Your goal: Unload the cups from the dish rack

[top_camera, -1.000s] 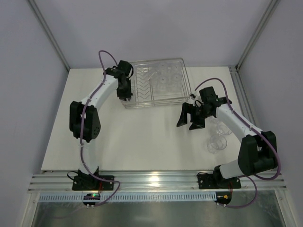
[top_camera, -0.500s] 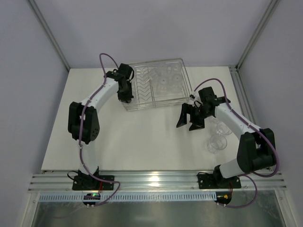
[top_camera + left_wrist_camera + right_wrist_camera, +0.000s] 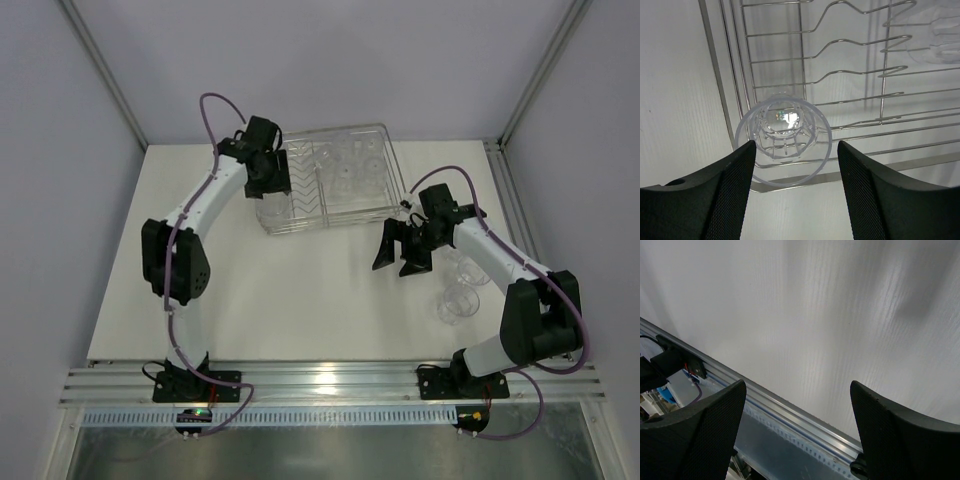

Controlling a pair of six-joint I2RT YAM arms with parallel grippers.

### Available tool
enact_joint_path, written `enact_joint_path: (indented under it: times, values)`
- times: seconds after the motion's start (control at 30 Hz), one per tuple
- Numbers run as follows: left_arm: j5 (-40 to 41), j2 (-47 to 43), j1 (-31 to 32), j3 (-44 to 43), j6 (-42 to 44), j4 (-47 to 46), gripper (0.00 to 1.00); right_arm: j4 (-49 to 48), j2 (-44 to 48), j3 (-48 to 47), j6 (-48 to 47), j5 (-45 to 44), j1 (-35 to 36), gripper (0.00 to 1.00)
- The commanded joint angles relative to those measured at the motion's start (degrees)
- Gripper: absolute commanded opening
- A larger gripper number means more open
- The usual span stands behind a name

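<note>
**Top view.** The left arm has swung its wrist toward the far edge over the last second. The left claw [image 3: 270, 195] is now over the near left corner of the dish rack [image 3: 385, 140]. Several cups [image 3: 345, 175] remain in the rack's right half, and unloaded cups [image 3: 455, 303] stand near the right edge of the table [image 3: 300, 300]. The right claw [image 3: 403, 258] has not moved.

**Left wrist view.** Only this view shows the jaws apart on either side of one cup [image 3: 783, 142] in that corner, mouth toward the camera and not clamped. A grasp looks imminent.

**Right wrist view.** The jaws are wide apart with nothing between them, over bare table.
</note>
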State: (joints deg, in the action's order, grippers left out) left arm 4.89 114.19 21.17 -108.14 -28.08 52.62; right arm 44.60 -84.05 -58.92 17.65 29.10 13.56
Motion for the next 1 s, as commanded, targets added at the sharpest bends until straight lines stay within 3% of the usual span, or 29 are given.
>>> enact_joint_path:
  times: [0.0,0.23,0.63,0.7,0.73,0.8,0.83,0.87,0.97]
  values:
    - [-3.6,-3.3,0.4,-2.2,0.1,-2.7,0.67,-1.2,-0.1,-0.9,-0.7,-0.3,0.5,0.87]
    - [-12.2,2.5,2.6,-7.9,8.7,2.6,0.67,-1.2,-0.3,-0.9,-0.6,-0.2,0.4,0.87]
    - [-5.2,9.2,3.5,-9.6,12.5,8.6,0.58,-1.3,0.2,-0.4,-0.7,-0.4,0.5,0.87]
    - [-5.3,7.9,3.6,-8.1,12.2,7.2,0.49,-1.3,0.0,-0.4,-0.5,-0.4,0.4,0.87]
    - [-5.7,7.7,3.6,-8.1,12.0,7.1,0.36,-1.3,-0.1,-0.5,-0.6,-0.4,0.4,0.87]
    - [-6.2,7.3,3.6,-8.1,11.7,7.2,0.21,-1.4,-0.2,-0.7,-0.6,-0.4,0.5,0.87]
    - [-6.4,6.8,3.6,-8.1,11.6,7.3,0.07,-1.3,-0.2,-0.8,-0.6,-0.4,0.4,0.87]
    - [-6.5,6.6,3.6,-8.1,11.6,7.4,0.02,-1.3,-0.2,-0.8,-0.7,-0.4,0.5,0.87]
    - [-6.6,5.7,3.6,-8.4,11.5,8.0,0.00,-1.3,-0.2,-0.8,-0.5,-0.4,0.4,0.87]
